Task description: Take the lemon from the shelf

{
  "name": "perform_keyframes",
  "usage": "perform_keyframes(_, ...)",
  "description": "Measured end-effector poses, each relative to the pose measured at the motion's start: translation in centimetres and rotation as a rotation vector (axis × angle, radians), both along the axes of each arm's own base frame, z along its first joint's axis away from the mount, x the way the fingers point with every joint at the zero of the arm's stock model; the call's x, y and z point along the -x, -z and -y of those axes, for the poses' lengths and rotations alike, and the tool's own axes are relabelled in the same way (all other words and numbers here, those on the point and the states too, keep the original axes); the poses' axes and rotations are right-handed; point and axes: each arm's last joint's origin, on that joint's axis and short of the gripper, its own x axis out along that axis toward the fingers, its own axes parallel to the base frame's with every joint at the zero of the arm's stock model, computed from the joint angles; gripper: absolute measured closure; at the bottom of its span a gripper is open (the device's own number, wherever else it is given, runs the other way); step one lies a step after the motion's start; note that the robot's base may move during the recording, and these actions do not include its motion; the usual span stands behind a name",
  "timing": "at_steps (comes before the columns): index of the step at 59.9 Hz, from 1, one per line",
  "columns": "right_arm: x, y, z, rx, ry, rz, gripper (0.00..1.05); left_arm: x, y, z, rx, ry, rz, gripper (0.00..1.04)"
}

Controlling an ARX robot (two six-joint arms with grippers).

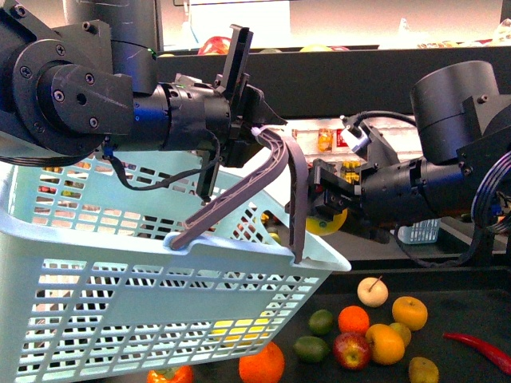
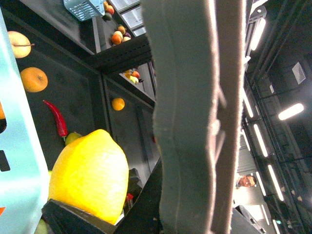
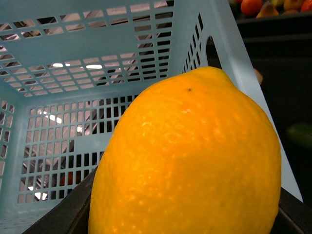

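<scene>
Right gripper point(image 1: 329, 203) is pinching the lemon point(image 3: 190, 161) beside the basket point(image 1: 160, 271) corner. It is looking light, firm and pebbly, best held across its middle. Left gripper point(image 1: 254, 121) is clamping the handle point(image 1: 275, 163).

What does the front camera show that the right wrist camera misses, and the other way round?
Only the front view shows both arms: the left tool gripping the grey handle of the pale blue basket, the right tool holding the lemon, and loose fruit with a red chili on the dark shelf tray below. Only the right wrist view shows the lemon's pitted skin up close and looks deep into the basket. Both show the lemon and the basket.
</scene>
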Motion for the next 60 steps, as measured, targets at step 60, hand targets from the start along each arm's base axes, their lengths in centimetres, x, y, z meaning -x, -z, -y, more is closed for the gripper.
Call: perform_keyframes(60,-3.0,1.5,-0.2,-0.198,0.029,-0.123,0.08,0.2,0.0,0.4,0.015,0.027,-0.021,0.97)
